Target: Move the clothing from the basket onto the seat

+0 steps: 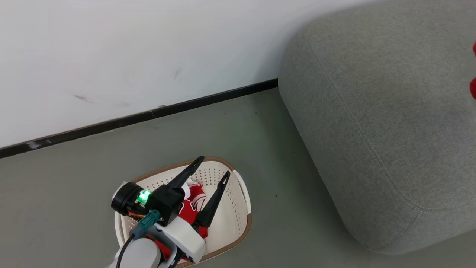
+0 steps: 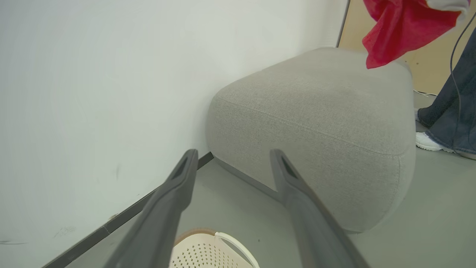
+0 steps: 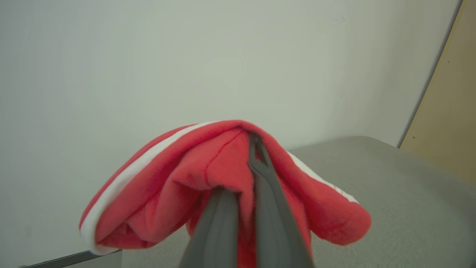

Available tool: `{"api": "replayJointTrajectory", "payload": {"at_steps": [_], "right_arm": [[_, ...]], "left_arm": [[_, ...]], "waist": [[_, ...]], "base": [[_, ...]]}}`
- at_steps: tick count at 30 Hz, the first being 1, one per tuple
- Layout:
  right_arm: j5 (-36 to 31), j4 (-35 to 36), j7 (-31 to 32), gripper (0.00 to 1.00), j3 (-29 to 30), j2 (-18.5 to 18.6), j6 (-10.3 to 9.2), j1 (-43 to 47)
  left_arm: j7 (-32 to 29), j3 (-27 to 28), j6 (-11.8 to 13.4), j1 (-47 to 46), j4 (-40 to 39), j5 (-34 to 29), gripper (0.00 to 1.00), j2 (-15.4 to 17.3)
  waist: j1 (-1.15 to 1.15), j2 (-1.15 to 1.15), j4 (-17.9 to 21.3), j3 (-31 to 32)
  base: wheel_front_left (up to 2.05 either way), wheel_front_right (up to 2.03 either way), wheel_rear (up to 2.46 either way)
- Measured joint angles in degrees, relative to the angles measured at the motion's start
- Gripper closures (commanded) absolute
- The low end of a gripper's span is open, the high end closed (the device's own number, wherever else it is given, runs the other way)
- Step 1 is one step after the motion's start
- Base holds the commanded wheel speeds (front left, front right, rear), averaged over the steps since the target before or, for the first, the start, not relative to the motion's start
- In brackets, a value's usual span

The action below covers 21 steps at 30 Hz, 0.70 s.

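Observation:
The cream basket (image 1: 246, 219) stands on the floor with a red garment with white trim (image 1: 193, 204) lying in it. My left gripper (image 1: 214, 166) hovers just over the basket, open, with nothing between its fingers; its wrist view looks past the basket rim (image 2: 208, 251) to the grey seat (image 2: 316, 111). My right gripper (image 3: 253, 156) is shut on another red garment with a white stripe (image 3: 167, 178), held in the air above the seat (image 3: 390, 193). That garment (image 2: 401, 29) hangs over the seat's far side and just shows at the head view's right edge (image 1: 473, 88).
A white wall (image 1: 130, 56) with a black skirting strip (image 1: 148, 113) runs behind the basket and seat (image 1: 372, 130). A person's trouser leg (image 2: 453, 111) and white shoe (image 2: 427, 142) stand beyond the seat. A tan panel (image 3: 446, 111) rises to the right.

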<state>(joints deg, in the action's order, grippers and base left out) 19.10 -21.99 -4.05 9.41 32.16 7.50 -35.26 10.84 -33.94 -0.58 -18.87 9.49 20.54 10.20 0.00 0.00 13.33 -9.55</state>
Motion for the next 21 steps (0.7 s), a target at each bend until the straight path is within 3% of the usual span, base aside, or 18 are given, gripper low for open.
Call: {"api": "replayJointTrajectory", "payload": {"at_steps": [10,21], "right_arm": [[0.56,-6.22,-2.26,1.00,3.37,3.33,0.00,-0.55],[-3.31,-10.92,-4.54,1.00,-0.82,4.24,0.00,-3.40]], "left_arm": [[-1.27,-0.62,0.00,-2.32,-4.13,-2.01,0.00,0.70],[-3.74,-1.18,0.00,-4.96,-7.26,-2.93,0.00,1.10]], "waist": [[0.00,0.00,-2.22,-4.46],[0.00,0.00,-4.74,-9.85]], "base": [[0.00,0.00,0.00],[0.00,0.00,0.00]]}}
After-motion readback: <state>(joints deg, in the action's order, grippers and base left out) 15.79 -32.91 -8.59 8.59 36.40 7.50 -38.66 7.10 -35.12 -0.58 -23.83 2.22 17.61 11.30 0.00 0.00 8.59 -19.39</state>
